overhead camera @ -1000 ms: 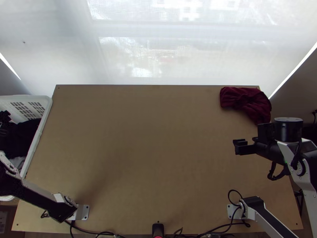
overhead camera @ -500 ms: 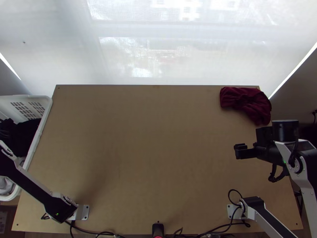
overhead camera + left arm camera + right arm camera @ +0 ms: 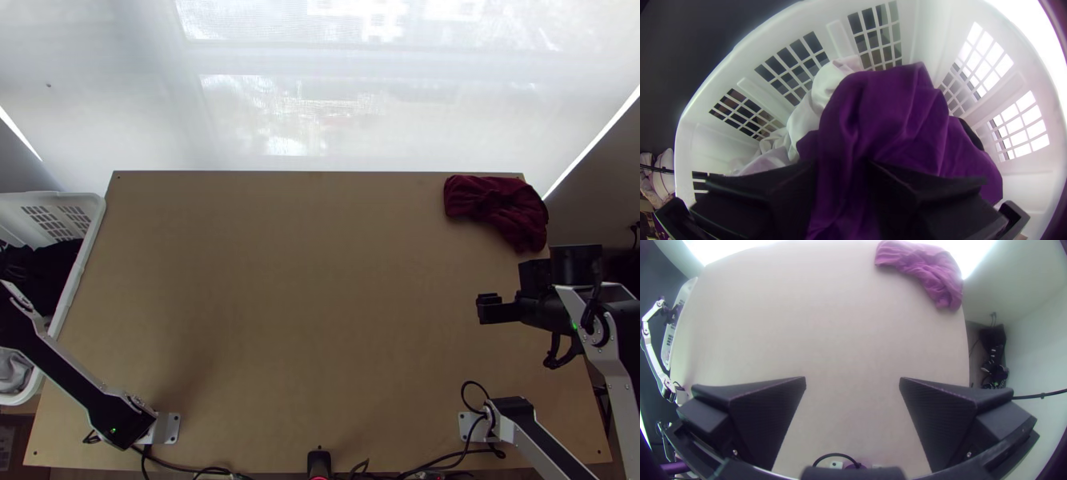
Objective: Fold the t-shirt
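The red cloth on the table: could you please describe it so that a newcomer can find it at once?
Start at the light wooden table and go to its far right corner. There, beyond the right claw, lies a dark red cloth, bunched and wrinkled. Its place on the table sets it apart: the other clothes are in the white basket at the left.
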